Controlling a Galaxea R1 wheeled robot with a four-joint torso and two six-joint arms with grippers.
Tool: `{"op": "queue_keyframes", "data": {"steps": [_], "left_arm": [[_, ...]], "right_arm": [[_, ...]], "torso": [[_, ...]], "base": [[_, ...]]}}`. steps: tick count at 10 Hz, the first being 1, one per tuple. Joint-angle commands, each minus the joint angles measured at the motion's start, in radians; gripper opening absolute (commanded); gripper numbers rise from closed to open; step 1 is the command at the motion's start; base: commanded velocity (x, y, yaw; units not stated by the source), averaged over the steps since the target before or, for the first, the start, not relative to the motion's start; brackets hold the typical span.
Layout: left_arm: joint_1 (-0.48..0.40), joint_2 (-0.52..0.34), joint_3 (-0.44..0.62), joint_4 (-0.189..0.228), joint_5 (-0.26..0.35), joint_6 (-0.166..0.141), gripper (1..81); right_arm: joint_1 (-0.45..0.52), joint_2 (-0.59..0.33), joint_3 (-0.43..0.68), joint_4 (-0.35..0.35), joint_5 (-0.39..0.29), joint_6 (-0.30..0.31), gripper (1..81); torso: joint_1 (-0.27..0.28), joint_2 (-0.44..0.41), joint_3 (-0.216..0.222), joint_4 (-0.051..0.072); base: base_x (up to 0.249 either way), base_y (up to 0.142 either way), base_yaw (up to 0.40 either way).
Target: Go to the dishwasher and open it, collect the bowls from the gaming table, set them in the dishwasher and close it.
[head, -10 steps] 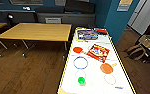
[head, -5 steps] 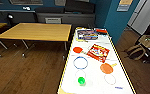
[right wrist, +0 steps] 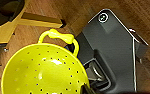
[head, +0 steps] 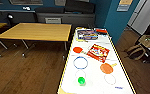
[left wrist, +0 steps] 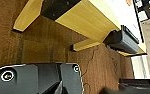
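The gaming table [head: 121, 72], white-topped with a yellowish edge, runs away from me at the right of the head view. On it sit a red paddle [head: 77, 49], an orange paddle [head: 106, 68], a small green bowl [head: 81, 80] and a blue-rimmed bowl [head: 80, 62]. A yellow perforated bowl [right wrist: 43, 72] with a loop handle hangs above the wooden floor in the right wrist view, and my right gripper [right wrist: 87, 87] is shut on its rim. The left wrist view looks down on floor and table legs. The dishwasher is out of view.
Two board-game boxes [head: 98, 52] [head: 87, 34] lie on the gaming table's far half. A yellow-wood table [head: 38, 32] stands to the left, with wooden floor [head: 28, 72] between. A dark counter [head: 66, 17] runs along the blue back wall. Chairs and bags [head: 143, 47] crowd the right.
The whole head view has stayed the same, and the gaming table sits where it was. The things on it have not moved.
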Motion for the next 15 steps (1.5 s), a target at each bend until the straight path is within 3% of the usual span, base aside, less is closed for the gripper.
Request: {"op": "queue_keyframes", "data": {"steps": [1, 2, 5, 9, 10, 13, 15], "left_arm": [[-0.208, -0.086, 0.093, -0.069, 0.155, -0.001, 81.1], [-0.257, -0.087, 0.098, -0.093, 0.189, -0.001, 81.1], [-0.383, -0.116, 0.098, -0.150, 0.201, -0.001, 81.1], [-0.602, -0.092, 0.036, -0.282, 0.391, -0.002, 81.1], [-0.651, -0.072, -0.002, -0.301, 0.440, -0.016, 81.1], [-0.769, -0.021, -0.100, -0.301, 0.566, -0.099, 81.1], [-0.832, 0.008, -0.157, -0.296, 0.621, -0.123, 81.1]], "right_arm": [[0.023, -0.007, -0.007, -0.059, -0.080, -0.006, 1.0], [0.029, 0.005, -0.009, -0.063, -0.095, -0.006, 1.0], [0.033, 0.025, -0.018, -0.063, -0.101, -0.004, 1.0], [0.041, 0.027, -0.018, -0.061, -0.104, -0.003, 1.0], [0.047, 0.028, -0.015, -0.063, -0.117, -0.003, 1.0], [0.067, 0.039, -0.010, -0.063, -0.149, -0.003, 1.0], [0.078, 0.048, -0.010, -0.063, -0.171, -0.003, 1.0]], "torso": [[0.000, 0.000, 0.000, 0.000], [0.000, 0.000, 0.000, 0.000], [0.000, 0.000, 0.000, 0.000], [0.000, 0.000, 0.000, 0.000], [0.000, 0.000, 0.000, 0.000], [0.000, 0.000, 0.000, 0.000], [0.000, 0.000, 0.000, 0.000]], "base": [[0.000, 0.000, 0.000], [0.000, 0.000, 0.000], [0.000, 0.000, 0.000], [0.000, 0.000, 0.000], [0.000, 0.000, 0.000], [0.000, 0.000, 0.000], [0.000, 0.000, 0.000]]}}
